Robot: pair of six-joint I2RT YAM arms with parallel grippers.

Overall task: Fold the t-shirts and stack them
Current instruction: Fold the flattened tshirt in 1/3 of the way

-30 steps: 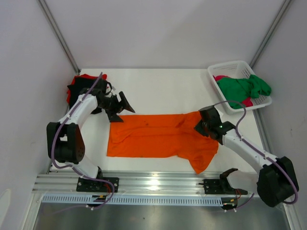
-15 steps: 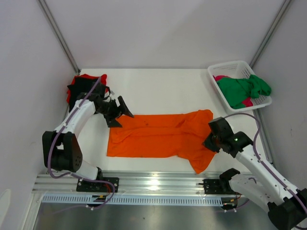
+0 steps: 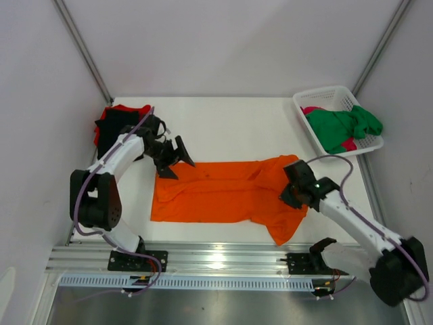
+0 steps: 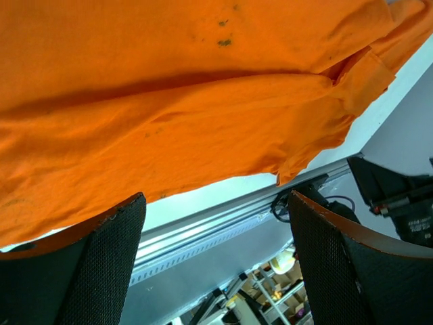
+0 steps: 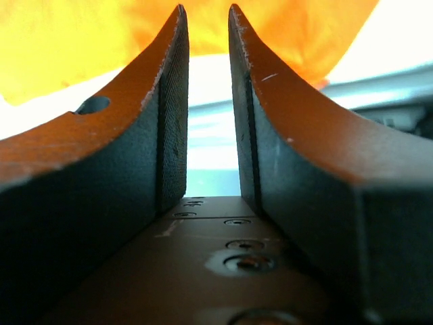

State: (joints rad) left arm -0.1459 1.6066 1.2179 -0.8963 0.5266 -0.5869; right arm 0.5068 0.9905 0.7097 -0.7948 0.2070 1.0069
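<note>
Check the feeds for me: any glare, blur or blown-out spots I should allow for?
Top external: evenly lit and sharp except for motion blur on the right arm, with one bright glare patch on the metal rail. Left wrist: the orange t-shirt is crisp, and the left gripper is dark but readable. Right wrist: the background is overexposed, the shirt is washed toward yellow, and the right gripper fills the frame and goes soft up close.

The left arm rises from its base at 7 o'clock and bends toward 10 o'clock; the left gripper points to 4 o'clock, jaws spread wide. The right arm stretches from 5 o'clock toward centre; the right gripper is angled down, jaws narrowly parted.
</note>
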